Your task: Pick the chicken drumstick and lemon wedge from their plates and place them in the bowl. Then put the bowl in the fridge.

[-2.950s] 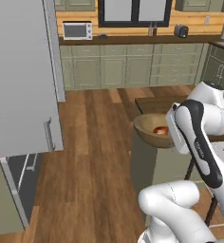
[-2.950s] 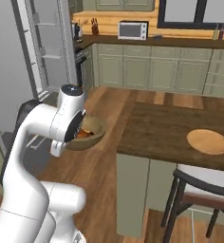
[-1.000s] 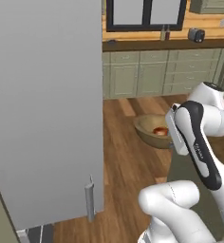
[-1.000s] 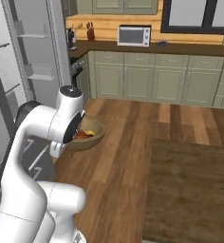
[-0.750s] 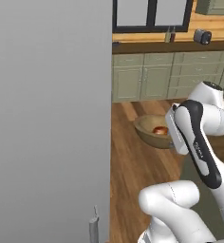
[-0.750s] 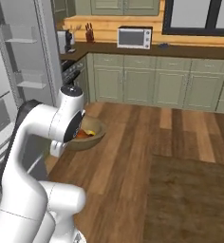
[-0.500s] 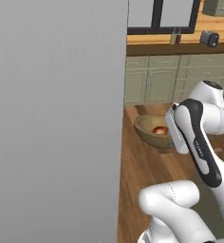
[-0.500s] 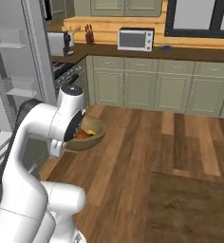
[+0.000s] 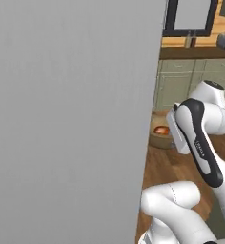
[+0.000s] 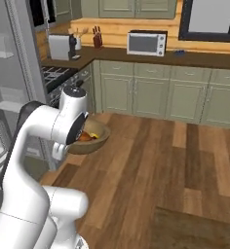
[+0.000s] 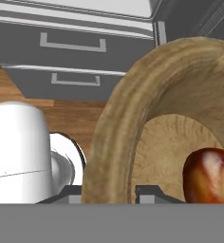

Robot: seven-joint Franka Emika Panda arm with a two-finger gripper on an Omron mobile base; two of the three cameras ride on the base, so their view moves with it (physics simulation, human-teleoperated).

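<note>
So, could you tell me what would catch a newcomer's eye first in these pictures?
The flat grey fridge door fills the left of the left base view. Beside it the arm holds the wooden bowl above the wood floor. The reddish-brown chicken drumstick lies inside the bowl.

I carry the wooden bowl (image 10: pixel 93 138) level above the wood floor, its thick rim (image 11: pixel 115 123) pinched between my fingers; it is deep, round and light brown. The drumstick (image 11: pixel 210 174) lies inside it, glossy reddish-brown, against the bowl's bottom; in the left base view it shows as a red-orange lump (image 9: pixel 160 130) in the bowl. The fridge door (image 9: pixel 71 119) stands as a flat grey slab at my left. The fridge's white shelves (image 10: pixel 7 104) show at my left.
</note>
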